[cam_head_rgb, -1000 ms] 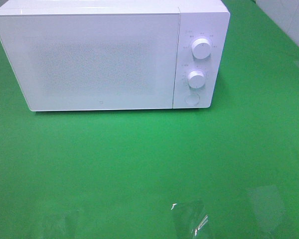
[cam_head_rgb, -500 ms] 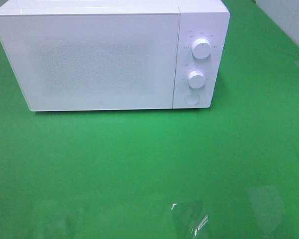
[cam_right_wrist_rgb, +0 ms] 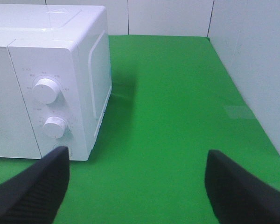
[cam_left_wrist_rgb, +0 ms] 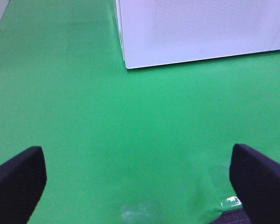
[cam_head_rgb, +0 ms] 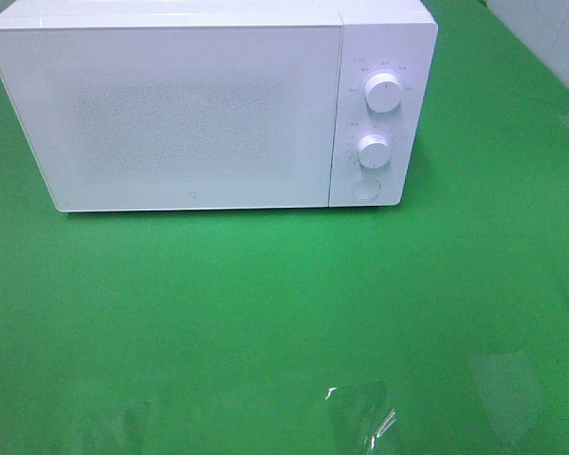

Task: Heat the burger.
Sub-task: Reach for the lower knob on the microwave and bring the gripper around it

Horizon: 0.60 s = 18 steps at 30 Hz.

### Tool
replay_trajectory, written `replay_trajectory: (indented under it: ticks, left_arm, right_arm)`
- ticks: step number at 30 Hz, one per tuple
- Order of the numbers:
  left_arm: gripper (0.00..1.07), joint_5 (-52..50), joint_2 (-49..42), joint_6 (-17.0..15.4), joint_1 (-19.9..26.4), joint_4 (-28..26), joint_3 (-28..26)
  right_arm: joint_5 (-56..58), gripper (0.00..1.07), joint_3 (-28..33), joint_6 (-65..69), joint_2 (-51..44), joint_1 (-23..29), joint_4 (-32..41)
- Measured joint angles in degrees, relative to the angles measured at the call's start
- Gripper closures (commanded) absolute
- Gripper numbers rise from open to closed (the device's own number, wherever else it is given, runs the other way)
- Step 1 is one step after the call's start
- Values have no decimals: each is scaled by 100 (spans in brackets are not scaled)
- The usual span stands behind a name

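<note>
White microwave (cam_head_rgb: 387, 43) door (cam_head_rgb: 180, 114) shut; burger not in view. Left claw (cam_left_wrist_rgb: 139, 179) and right claw (cam_right_wrist_rgb: 137, 186) wide, empty, in front of microwave. Likely opening step; next: right claw presses door button (cam_head_rgb: 364, 190).

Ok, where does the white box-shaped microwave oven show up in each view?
Exterior high: the microwave fills the upper left and middle, door shut, control panel at its right end.
Left wrist: only a door corner shows, ahead of the open left gripper.
Right wrist: the control panel end, ahead of the open right gripper.
Shared landmark: the green table cover, in all three.
</note>
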Motion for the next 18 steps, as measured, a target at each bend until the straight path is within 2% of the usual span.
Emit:
replay_trajectory:
  ticks: [2,14,15,18]
  left_arm:
    - [7,0,0,0,0,0,0]
    - [7,0,0,0,0,0,0]
    - [7,0,0,0,0,0,0]
    - [7,0,0,0,0,0,0]
  right_arm:
    - [-607,31,155,0,424,0,0]
    - [-2630,31,607,-46,1633,0,6]
    - [-3077,31,659,-103,1902,0,63]
    - [-3409,31,688,-304,2189,0,218]
